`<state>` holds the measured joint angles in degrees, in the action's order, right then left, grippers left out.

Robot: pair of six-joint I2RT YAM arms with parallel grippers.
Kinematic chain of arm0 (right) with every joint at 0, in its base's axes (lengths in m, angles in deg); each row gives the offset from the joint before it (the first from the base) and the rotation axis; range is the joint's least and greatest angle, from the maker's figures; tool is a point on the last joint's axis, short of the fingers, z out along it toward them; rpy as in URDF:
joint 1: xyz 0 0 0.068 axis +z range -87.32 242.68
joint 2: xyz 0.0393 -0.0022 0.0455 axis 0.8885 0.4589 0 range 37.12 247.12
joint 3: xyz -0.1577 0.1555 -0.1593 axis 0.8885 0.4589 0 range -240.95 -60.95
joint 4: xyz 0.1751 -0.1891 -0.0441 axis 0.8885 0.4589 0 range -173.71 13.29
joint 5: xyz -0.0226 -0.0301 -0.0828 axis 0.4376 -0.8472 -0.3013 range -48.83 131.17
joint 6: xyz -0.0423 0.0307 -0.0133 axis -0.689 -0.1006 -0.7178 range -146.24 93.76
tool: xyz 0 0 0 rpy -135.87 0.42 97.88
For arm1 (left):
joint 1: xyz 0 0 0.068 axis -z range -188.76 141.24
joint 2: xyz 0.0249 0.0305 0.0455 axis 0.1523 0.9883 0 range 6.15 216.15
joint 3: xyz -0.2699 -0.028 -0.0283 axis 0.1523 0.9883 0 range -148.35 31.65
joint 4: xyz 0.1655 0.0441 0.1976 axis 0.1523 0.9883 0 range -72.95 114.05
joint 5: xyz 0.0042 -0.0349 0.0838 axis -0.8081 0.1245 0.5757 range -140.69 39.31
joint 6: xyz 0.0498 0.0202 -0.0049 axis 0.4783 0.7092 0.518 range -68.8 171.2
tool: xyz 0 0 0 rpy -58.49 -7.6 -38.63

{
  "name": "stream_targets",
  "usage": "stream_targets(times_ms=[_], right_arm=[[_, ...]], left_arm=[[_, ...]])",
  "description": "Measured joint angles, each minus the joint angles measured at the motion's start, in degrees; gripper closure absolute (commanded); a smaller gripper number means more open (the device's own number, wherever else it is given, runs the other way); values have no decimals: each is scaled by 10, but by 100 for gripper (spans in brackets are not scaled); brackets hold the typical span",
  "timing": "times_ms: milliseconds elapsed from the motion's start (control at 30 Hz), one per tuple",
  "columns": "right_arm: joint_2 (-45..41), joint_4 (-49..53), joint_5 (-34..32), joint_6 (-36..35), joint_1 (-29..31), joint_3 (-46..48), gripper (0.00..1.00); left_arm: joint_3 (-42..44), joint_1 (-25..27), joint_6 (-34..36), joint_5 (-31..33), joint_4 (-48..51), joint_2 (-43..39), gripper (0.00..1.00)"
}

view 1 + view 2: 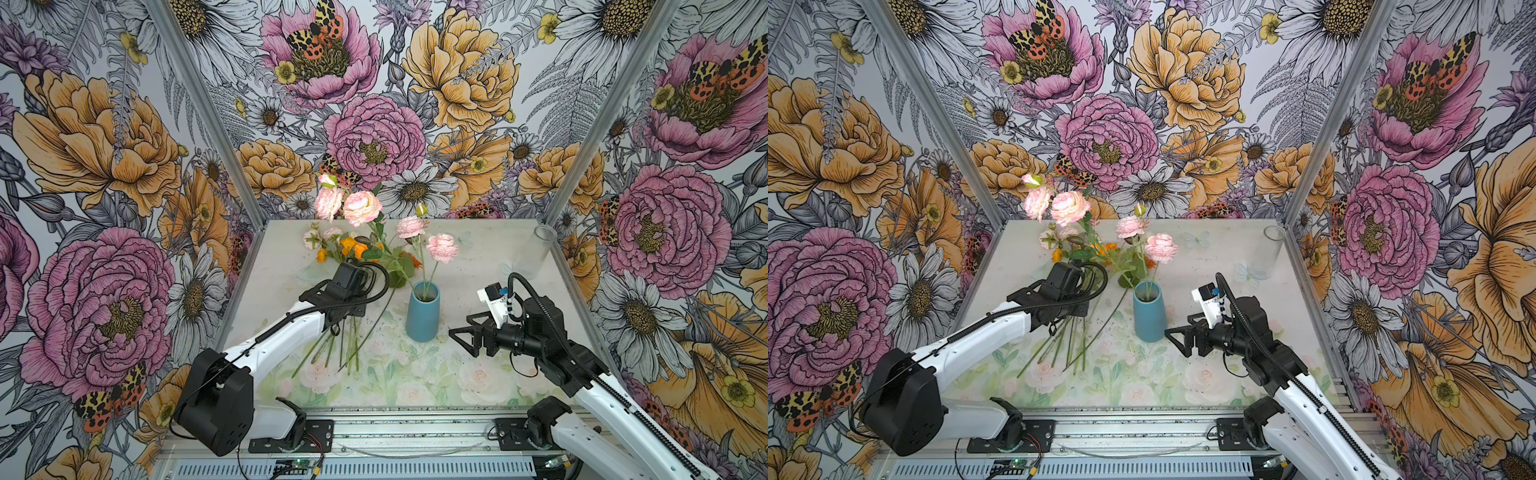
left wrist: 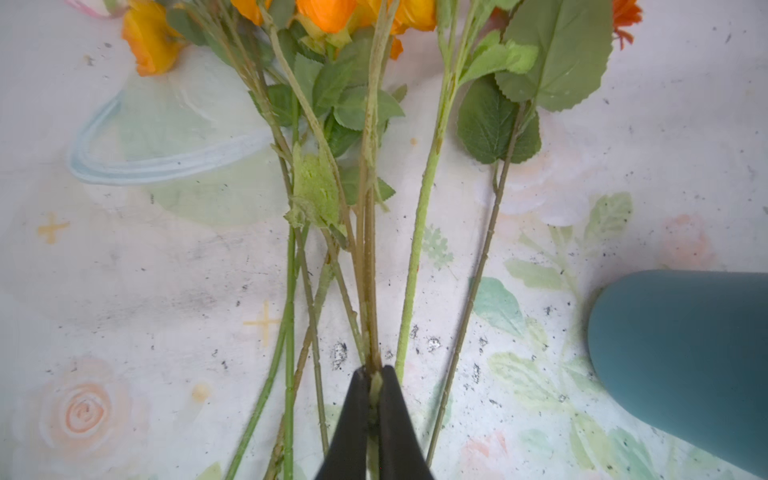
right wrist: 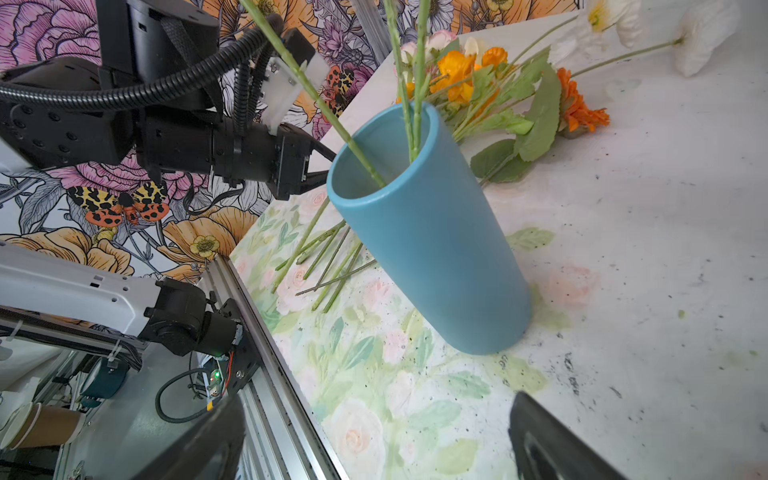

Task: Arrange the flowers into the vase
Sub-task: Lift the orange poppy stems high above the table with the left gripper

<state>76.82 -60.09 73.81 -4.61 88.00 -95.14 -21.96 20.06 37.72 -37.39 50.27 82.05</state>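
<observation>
Where the loose flowers (image 1: 353,249) lie heaped on the worktop (image 1: 469,266) just left of the blue vase (image 1: 422,318), one stem (image 2: 371,291) is pinched between the closed jaws of the left end effector (image 2: 376,376). Several pink-headed flowers are stood in the vase. The right end effector (image 1: 459,328) is held wide open and empty beside the vase.

We record one clear glass cylinder (image 1: 536,247), upright near the far right corner of the table (image 1: 478,266), whose pale, dark-flecked top is painted with faint pastel roses and leaves toward its near edge. We note wallpaper (image 1: 104,291) of large pink and orange blooms, white daisies and spotted moths on three walls, and, in the right wrist view, a brown paper cup (image 3: 45,426) outside the table's front edge
</observation>
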Motion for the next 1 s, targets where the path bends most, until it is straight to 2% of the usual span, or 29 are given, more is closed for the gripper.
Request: stream_targets(times_ms=[433, 800, 1000], right_arm=[[12, -2, 2, 0, 0, -21, 0], [4, -2, 2, 0, 3, -49, 1], [-2, -3, 2, -7, 3, -84, 1]], left_arm=[[-19, -39, 15, 76, 0, -108, 100], [26, -133, -28, 159, -2, -356, 100], [-33, -135, -21, 153, -39, -407, 100]])
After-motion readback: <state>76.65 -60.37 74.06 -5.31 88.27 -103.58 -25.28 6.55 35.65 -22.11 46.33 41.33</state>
